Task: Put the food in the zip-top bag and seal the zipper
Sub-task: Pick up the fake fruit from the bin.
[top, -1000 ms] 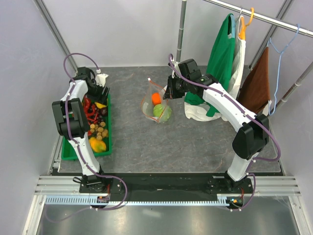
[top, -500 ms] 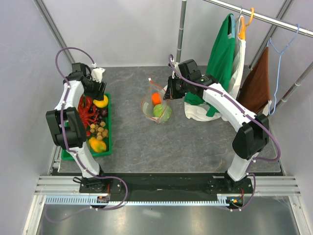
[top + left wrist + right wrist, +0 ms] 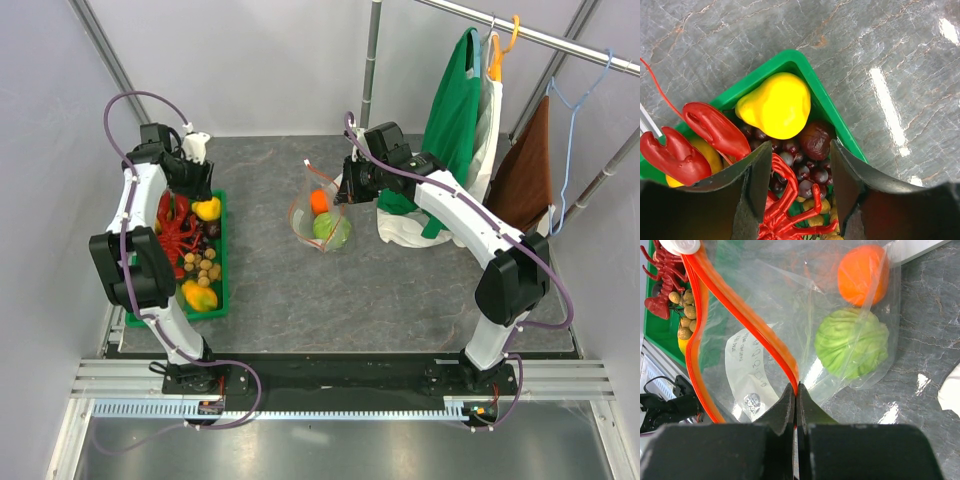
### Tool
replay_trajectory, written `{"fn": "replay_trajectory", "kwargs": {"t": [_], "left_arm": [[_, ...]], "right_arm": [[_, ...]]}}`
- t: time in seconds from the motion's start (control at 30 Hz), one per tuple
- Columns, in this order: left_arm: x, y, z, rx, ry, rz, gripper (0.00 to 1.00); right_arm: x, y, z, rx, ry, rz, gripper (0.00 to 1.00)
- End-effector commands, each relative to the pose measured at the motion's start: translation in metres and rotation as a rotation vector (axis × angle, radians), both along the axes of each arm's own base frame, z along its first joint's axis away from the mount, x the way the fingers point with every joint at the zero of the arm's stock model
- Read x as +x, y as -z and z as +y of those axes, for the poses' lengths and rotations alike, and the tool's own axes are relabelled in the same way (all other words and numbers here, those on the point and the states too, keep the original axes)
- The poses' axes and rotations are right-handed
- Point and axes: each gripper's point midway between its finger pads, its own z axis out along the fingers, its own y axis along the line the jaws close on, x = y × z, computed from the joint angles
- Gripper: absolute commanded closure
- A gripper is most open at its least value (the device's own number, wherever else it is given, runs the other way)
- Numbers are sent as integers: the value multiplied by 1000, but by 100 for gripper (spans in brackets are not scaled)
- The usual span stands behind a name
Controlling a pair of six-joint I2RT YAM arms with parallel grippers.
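The clear zip-top bag point(image 3: 318, 216) lies mid-table with a pale green cabbage point(image 3: 332, 230) and an orange fruit point(image 3: 320, 201) inside. My right gripper point(image 3: 346, 188) is shut on its red-orange zipper point(image 3: 740, 305), pinched between the fingertips point(image 3: 797, 390); the cabbage point(image 3: 852, 342) and the white label point(image 3: 752, 365) show through the plastic. My left gripper point(image 3: 188, 176) hangs open and empty over the far end of the green tray point(image 3: 222, 290). Between its fingers point(image 3: 799, 185) are dark grapes point(image 3: 805, 170) and the red lobster point(image 3: 715, 130), with a yellow fruit point(image 3: 775, 105) just beyond.
The tray also holds tan-brown balls point(image 3: 205, 265) and a yellow-orange mango point(image 3: 200, 296). A white cloth point(image 3: 405, 228) lies right of the bag. Green point(image 3: 450, 110) and brown point(image 3: 525, 170) garments hang from a rack at back right. A pole point(image 3: 372, 60) stands behind.
My left gripper has shifted back and left over the tray's far end, uncovering the yellow fruit. The right arm and the bag have not moved.
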Motion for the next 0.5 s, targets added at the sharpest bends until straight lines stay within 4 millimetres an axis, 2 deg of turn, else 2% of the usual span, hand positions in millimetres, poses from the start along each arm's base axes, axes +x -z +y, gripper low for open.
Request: {"fn": "replay_trajectory", "kwargs": {"t": [0.0, 0.13, 0.23, 0.3, 0.33, 0.4, 0.43, 0.47], "left_arm": [[6, 7, -4, -8, 6, 13, 42], [17, 24, 2, 38, 37, 29, 37], [18, 30, 8, 113, 171, 24, 32], [18, 23, 11, 160, 306, -28, 29], [11, 22, 10, 149, 351, -19, 27], [16, 11, 14, 177, 469, -72, 24], [4, 13, 13, 170, 521, -32, 24], [7, 5, 17, 219, 618, -67, 24]], "right_arm": [[2, -10, 2, 24, -10, -31, 100], [3, -9, 2, 21, -7, -33, 100], [1, -10, 3, 23, -13, -33, 100], [2, -10, 2, 24, -13, -33, 100], [1, -9, 2, 24, -15, -31, 100], [1, -8, 3, 26, -19, -26, 100], [2, -8, 3, 27, -17, -25, 100], [1, -7, 3, 27, -18, -21, 100]]}}
